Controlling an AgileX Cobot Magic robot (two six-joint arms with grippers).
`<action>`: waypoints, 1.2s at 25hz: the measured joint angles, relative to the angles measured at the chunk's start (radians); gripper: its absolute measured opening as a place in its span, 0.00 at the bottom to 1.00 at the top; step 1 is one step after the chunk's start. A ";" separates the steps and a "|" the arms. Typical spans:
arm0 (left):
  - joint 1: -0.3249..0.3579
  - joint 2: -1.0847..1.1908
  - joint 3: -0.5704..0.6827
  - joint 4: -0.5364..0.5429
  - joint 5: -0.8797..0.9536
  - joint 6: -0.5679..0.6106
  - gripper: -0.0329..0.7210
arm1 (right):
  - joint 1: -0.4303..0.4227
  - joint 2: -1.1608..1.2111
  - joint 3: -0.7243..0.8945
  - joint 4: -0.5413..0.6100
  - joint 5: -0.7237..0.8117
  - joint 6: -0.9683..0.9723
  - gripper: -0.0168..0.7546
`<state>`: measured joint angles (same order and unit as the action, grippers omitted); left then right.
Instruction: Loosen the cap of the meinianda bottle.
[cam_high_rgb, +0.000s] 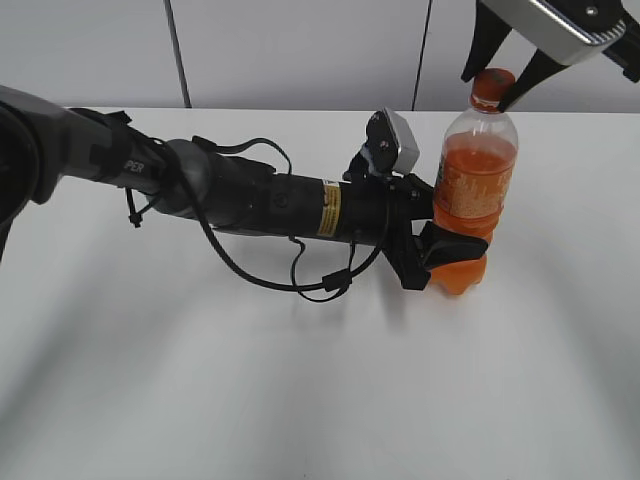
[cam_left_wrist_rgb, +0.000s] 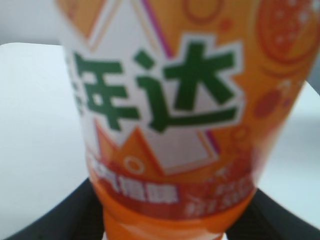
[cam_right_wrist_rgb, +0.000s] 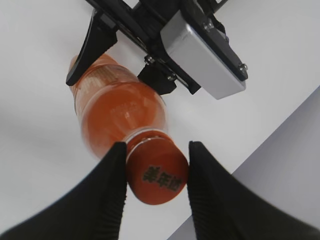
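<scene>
The meinianda bottle (cam_high_rgb: 475, 175) is held upright just above the white table (cam_high_rgb: 300, 390), with orange drink and an orange label. My left gripper (cam_high_rgb: 442, 258) is shut on its waisted lower body, from the left. In the left wrist view the label (cam_left_wrist_rgb: 165, 100) fills the frame, with the black jaws (cam_left_wrist_rgb: 165, 231) at either side below. The orange cap (cam_high_rgb: 493, 80) sits between the fingers of my right gripper (cam_high_rgb: 490, 95), which comes down from above. In the right wrist view both fingers (cam_right_wrist_rgb: 157, 146) press the sides of the cap (cam_right_wrist_rgb: 157, 175). The bottle (cam_right_wrist_rgb: 120, 115) and left gripper (cam_right_wrist_rgb: 120, 70) lie beyond.
The left arm (cam_high_rgb: 250, 195) with its looping cables lies low across the table from the left edge to the bottle. A grey wall (cam_high_rgb: 300, 50) stands behind the table's far edge.
</scene>
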<state>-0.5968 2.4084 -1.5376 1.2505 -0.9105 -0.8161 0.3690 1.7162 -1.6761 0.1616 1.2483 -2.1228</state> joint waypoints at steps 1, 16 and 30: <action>0.000 0.000 0.000 0.000 0.000 0.000 0.58 | 0.000 0.000 0.000 -0.001 0.000 0.000 0.38; 0.000 0.000 0.000 0.000 0.001 -0.003 0.58 | 0.000 0.000 0.000 -0.015 0.000 -0.099 0.38; 0.000 0.000 0.000 0.013 0.002 -0.007 0.58 | 0.000 0.000 0.000 -0.016 -0.001 -0.389 0.38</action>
<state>-0.5968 2.4084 -1.5376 1.2640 -0.9087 -0.8234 0.3690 1.7162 -1.6761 0.1457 1.2474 -2.5114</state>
